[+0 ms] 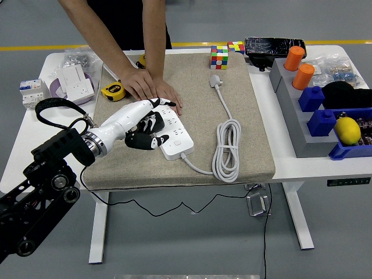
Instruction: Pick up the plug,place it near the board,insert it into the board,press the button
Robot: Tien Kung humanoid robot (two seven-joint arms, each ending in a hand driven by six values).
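Note:
A white power strip (178,140) lies slantwise on the beige mat (250,122). My left hand (144,129) rests low over the strip's left end, right where the black plug sits, so the plug is almost wholly hidden under it. The plug's thin black cable (135,201) hangs below the table's front edge. At the far side a person presses both hands (152,88) flat on the strip's far end. The strip's own white cord (226,152) is coiled to the right and ends in a grey plug (215,80).
A yellow tape measure (112,90) lies left of the person's hands. Two Rubik's cubes (220,57) stand at the mat's back edge. A grey bin (293,125) with orange cylinders (294,58), blue blocks and a lemon (347,131) fills the right side. Small white boxes (32,90) sit far left.

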